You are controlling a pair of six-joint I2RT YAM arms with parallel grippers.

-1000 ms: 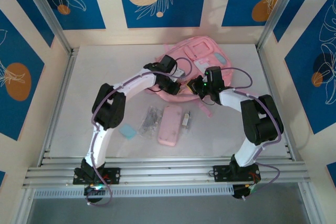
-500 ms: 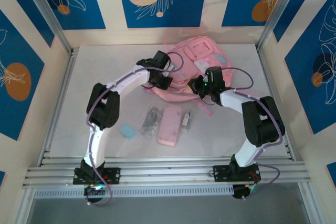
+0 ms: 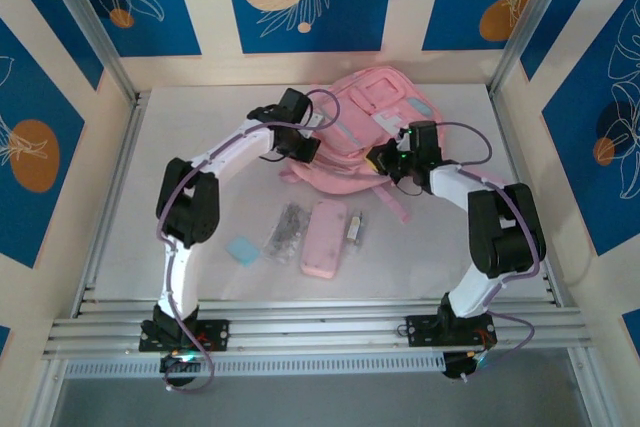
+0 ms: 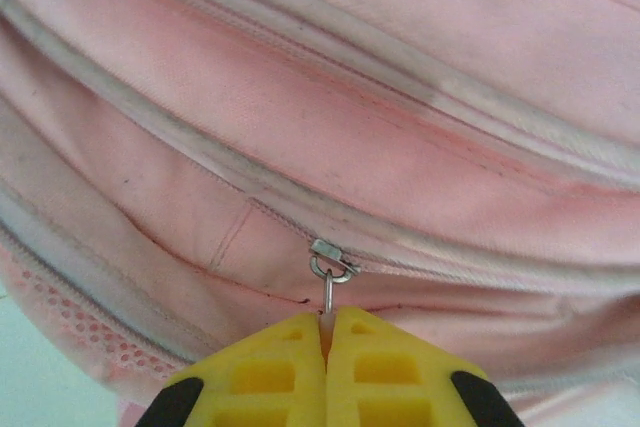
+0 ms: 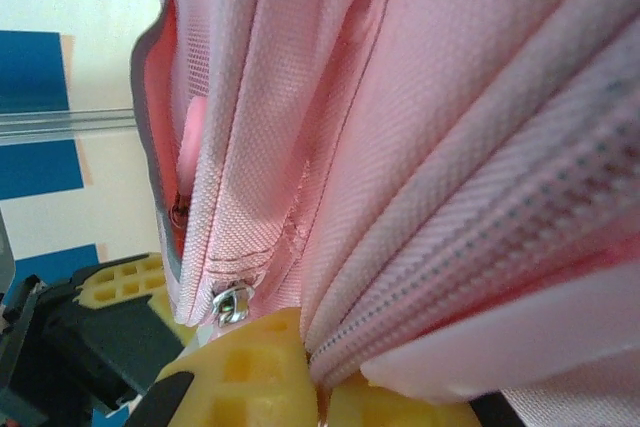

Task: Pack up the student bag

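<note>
1. Your left gripper [image 4: 327, 339] is pinched shut on the zip pull [image 4: 329, 282]. Draw it along the zip line, not away from the fabric.
2. Your right gripper [image 5: 320, 385] clamps the edge of the student bag [image 3: 372, 117]. Hold that taut as an anchor.
3. The bag lies upper centre of the top view, with both arms bent in toward its near edge.

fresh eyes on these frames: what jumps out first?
The big pink student bag sits at the far middle of the table. Close up, the left gripper is shut on its small metal zipper pull, and the right gripper pinches the bag's fabric. A flat pink pencil case lies unpacked on the table, nearer the front edge.
</note>
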